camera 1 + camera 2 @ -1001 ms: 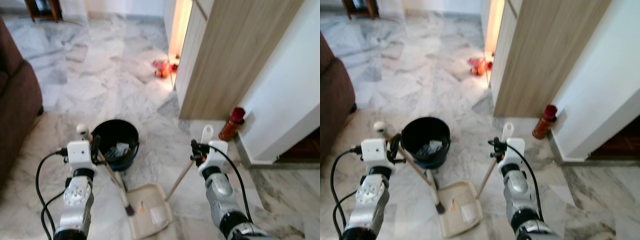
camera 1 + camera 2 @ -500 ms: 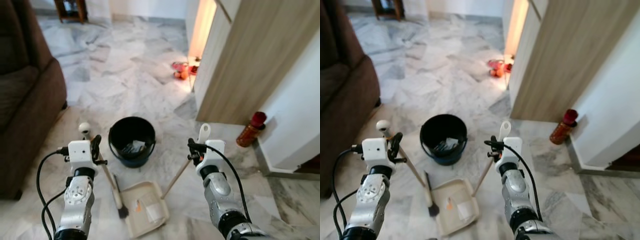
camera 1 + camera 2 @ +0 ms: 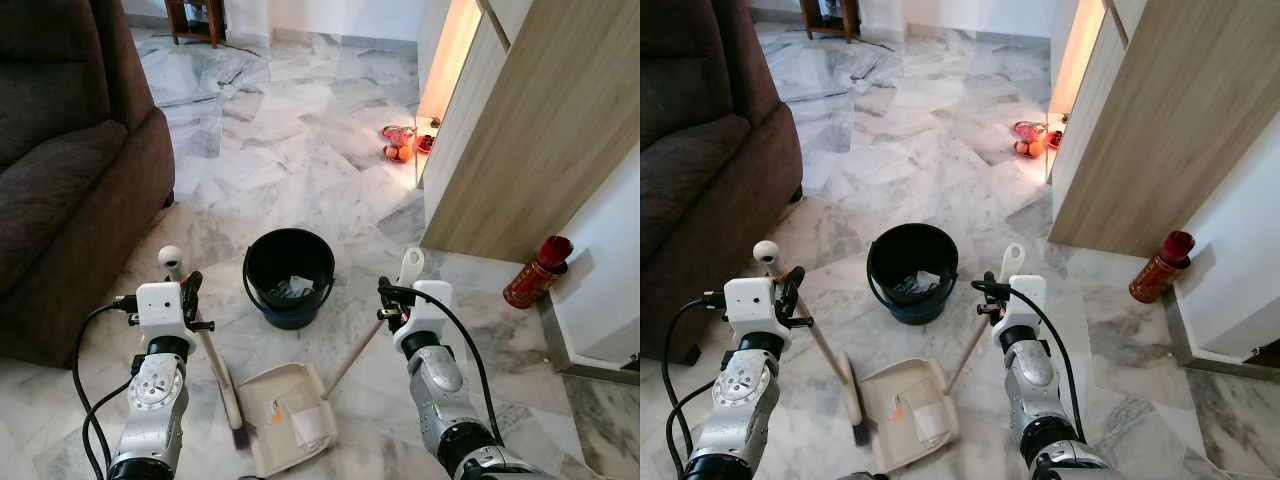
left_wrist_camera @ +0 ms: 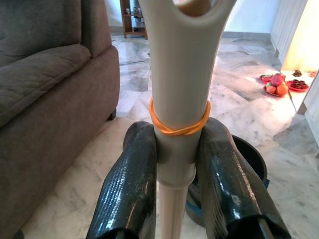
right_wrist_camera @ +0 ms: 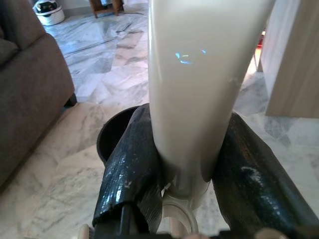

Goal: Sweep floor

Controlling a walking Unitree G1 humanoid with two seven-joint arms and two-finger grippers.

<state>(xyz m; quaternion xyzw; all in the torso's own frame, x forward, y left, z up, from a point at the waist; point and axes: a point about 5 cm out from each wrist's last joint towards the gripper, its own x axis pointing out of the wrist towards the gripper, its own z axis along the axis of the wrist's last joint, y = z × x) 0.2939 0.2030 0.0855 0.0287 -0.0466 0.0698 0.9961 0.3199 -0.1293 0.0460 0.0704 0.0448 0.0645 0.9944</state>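
Keeping left gripper (image 4: 175,164) clamped on broom (image 3: 213,370) and right gripper (image 5: 192,164) clamped on dustpan (image 3: 290,420) handle, pan lying below between both, litter still in it, bucket (image 3: 290,275) just ahead.

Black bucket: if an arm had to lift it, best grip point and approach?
Grip the black bucket by its rim, one finger inside, one outside, coming straight down from above. It stands upright with an open mouth; pick the near rim, away from the litter inside. A bail handle seems to hang along its side, harder to catch.
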